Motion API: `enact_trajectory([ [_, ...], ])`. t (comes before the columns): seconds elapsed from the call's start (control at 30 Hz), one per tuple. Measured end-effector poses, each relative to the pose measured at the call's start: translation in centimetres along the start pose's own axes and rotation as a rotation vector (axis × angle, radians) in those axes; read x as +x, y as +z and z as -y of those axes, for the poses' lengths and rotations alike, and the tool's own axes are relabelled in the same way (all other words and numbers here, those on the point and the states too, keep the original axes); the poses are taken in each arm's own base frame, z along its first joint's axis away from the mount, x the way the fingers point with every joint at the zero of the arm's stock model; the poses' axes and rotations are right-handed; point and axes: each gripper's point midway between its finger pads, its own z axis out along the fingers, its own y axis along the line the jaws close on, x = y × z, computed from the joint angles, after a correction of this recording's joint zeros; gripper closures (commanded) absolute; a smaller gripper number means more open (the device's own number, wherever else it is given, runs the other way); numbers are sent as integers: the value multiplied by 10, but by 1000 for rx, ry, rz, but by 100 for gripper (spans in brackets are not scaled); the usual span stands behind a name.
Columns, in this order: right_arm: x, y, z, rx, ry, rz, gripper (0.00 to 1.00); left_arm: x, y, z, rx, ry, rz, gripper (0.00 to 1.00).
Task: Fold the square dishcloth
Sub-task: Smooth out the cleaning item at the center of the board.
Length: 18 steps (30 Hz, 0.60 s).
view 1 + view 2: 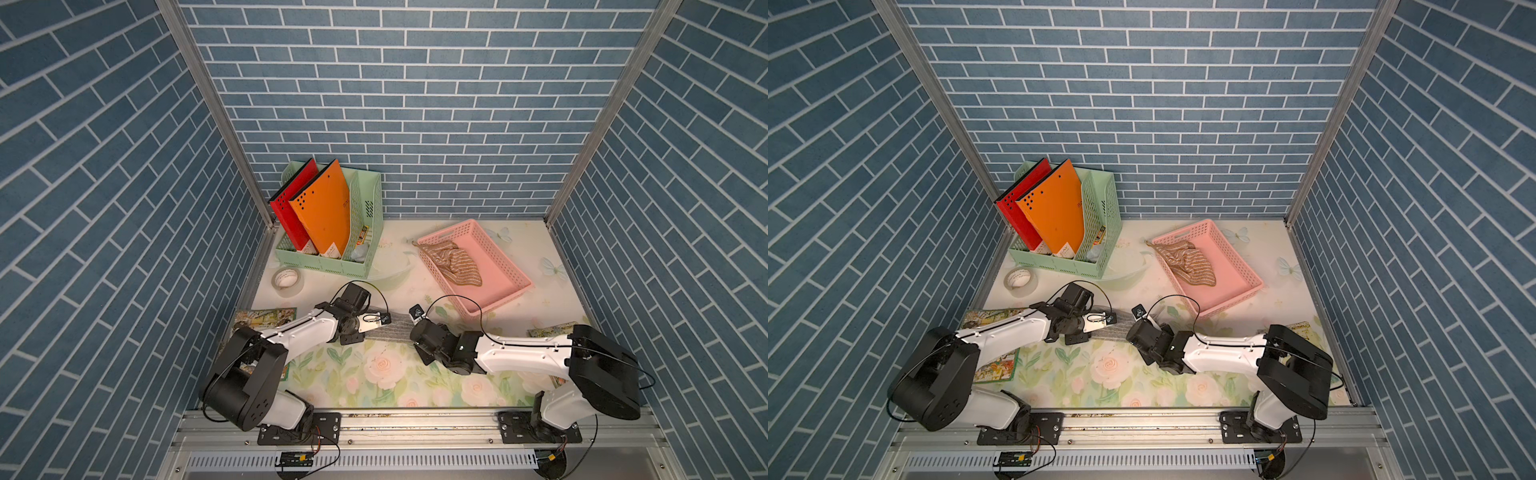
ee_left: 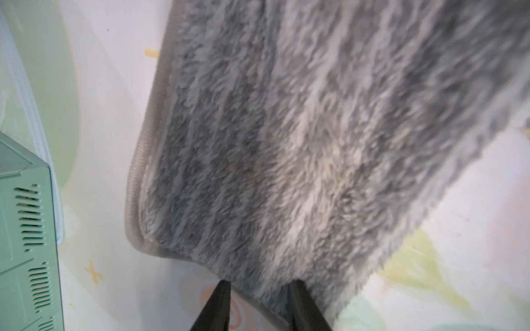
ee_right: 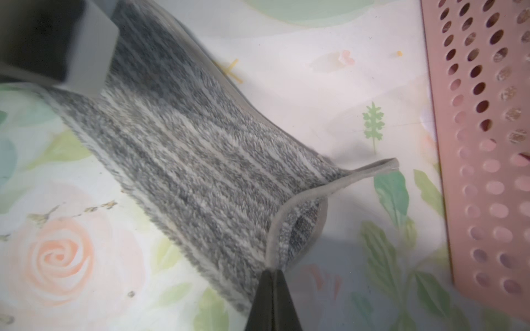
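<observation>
Left of the pink basket (image 1: 498, 302), at the back, stands a green rack (image 1: 328, 268) w/ a red folder (image 1: 286, 214) & an orange folder (image 1: 322, 212) leaning in it. Tape roll (image 1: 286, 281) sits further left of basket, just in front of rack. Inside basket: crumpled brown cloth (image 1: 457, 266), striped, one end over the far-left rim. Book (image 1: 266, 318) lies front-left of basket, partly under left arm (image 1: 299, 332); card (image 1: 544, 331) lies front-right of basket, by right arm (image 1: 519, 353). Basket's perforated wall is close beside right gripper (image 3: 271, 272), not touching. Rack's corner is near left gripper (image 2: 261, 283), apart from the dishcloth (image 1: 395, 330).

Grey dishcloth lies on floral worktop (image 1: 386, 374) just front-left of basket's near corner, folded to a long strip running btwn both grippers. Left gripper, at the end far from basket: fingers part-way apart w/ strip's end bunched btwn them, just closing on it. Right gripper, at the end next to basket: fingers together, pinching the top layer's corner by its edge. That corner is lifted, so the 2 layers gape there; hem loop (image 3: 372, 169) sticks out twd basket.
</observation>
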Motion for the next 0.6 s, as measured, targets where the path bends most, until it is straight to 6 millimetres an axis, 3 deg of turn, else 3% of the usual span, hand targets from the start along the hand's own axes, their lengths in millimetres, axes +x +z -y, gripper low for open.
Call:
enact_trajectory([
  [0.37, 18, -17, -13, -215, 53, 17, 100, -2, 0, 0, -2, 2, 5, 62],
  [0.6, 22, -30, 7, -224, 132, 36, 99, -11, 2, -2, -3, 7, 42, 62],
])
